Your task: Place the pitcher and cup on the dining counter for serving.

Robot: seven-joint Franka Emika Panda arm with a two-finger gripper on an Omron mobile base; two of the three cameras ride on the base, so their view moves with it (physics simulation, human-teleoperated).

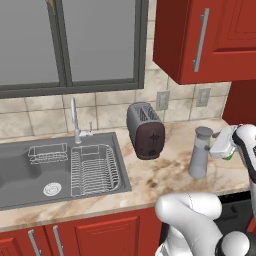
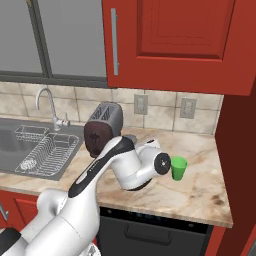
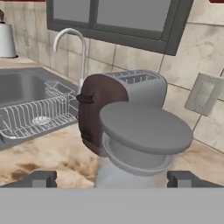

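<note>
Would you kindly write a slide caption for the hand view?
Open gripper lined up on the grey pitcher, its flat top between the fingertips; toaster and sink behind.

A glossy white arm (image 2: 100, 170) is seen, built from rounded, bulbous segments. A dark strip is run along its forearm link, and dark rings are set at the joints. A round black cap with a small centre dot is fitted at the wrist. Two small dark fingertips (image 3: 39, 178) are shown, blocky and matte.
</note>
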